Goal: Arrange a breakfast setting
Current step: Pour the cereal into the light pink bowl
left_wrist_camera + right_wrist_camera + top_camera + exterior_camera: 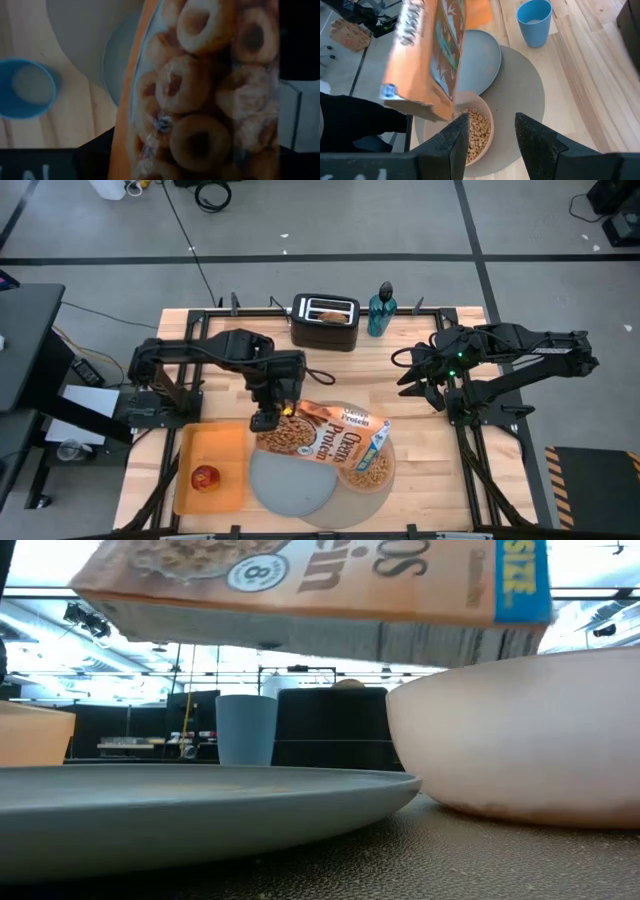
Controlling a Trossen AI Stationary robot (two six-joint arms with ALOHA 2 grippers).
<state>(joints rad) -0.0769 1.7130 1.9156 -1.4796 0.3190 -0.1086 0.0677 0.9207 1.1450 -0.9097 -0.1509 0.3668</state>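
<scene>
My left gripper (265, 418) is shut on an orange cereal box (322, 436) that is tipped over the pink bowl (366, 470). The bowl holds brown cereal (478, 131) and stands on the round grey mat (520, 100) beside the blue-grey plate (288, 482). The red apple (206, 477) lies on the orange tray (215, 445). Toasted bread (328, 313) sticks up out of the black toaster (325, 328). My right gripper (492, 142) is open and empty, above the table to the right of the mat; it also shows in the high view (420, 383). No spoon shows. My left gripper holds the cereal box at its closed end (274, 428), the end away from the bowl, coming from above. The gripper body hides the fingers on the box. The box is lifted clear and slanted, its open end (422, 106) lowest, right above the bowl.
A blue cup (535, 19) stands on the wood beyond the mat, near the left arm. A teal bottle (380, 311) stands beside the toaster at the far edge. Bare wood lies between the mat and the right arm's base.
</scene>
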